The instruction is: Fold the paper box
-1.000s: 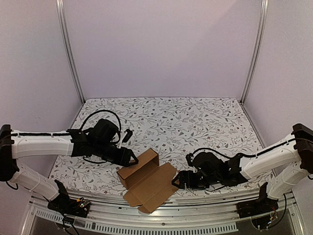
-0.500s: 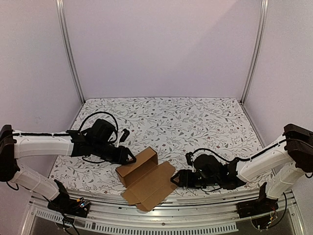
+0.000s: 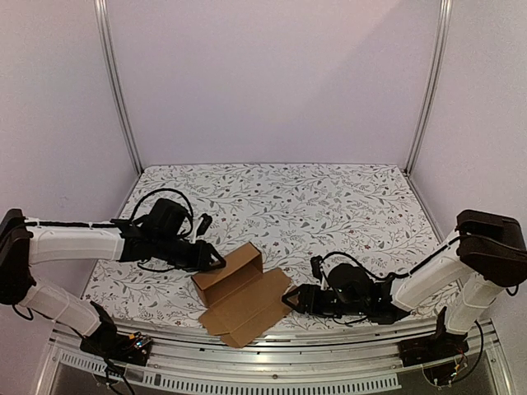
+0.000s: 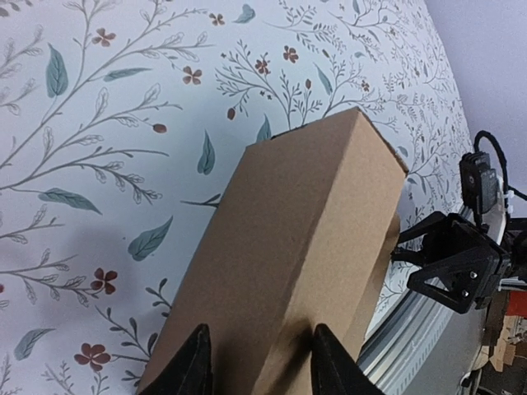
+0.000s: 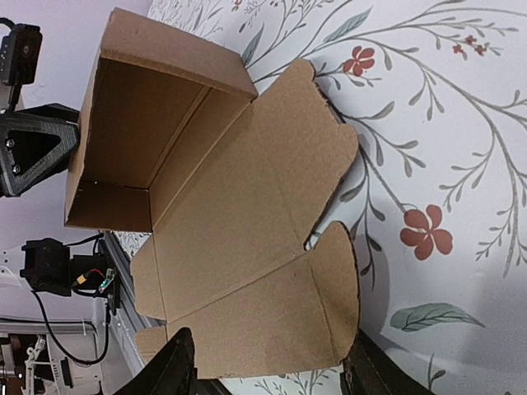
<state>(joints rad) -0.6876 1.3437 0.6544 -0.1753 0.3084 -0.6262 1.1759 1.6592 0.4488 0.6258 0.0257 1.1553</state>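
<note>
Near the counter's front edge our left claw straddles the paper box; we cannot tell whether it grips. Our right claw is released.

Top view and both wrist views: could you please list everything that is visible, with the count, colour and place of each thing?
box: one, brown cardboard, partly folded, near edge of the table, between the hands.
tablecloth: one, white with a leaf and flower print, covering the table.
walls: three, lilac, around the table.
metal posts: two, silver, back corners.
arms: two, white and black, left and right sides.
left hand: one, black, at the box's raised part.
right hand: one, black, at the box's flat flap.
</note>
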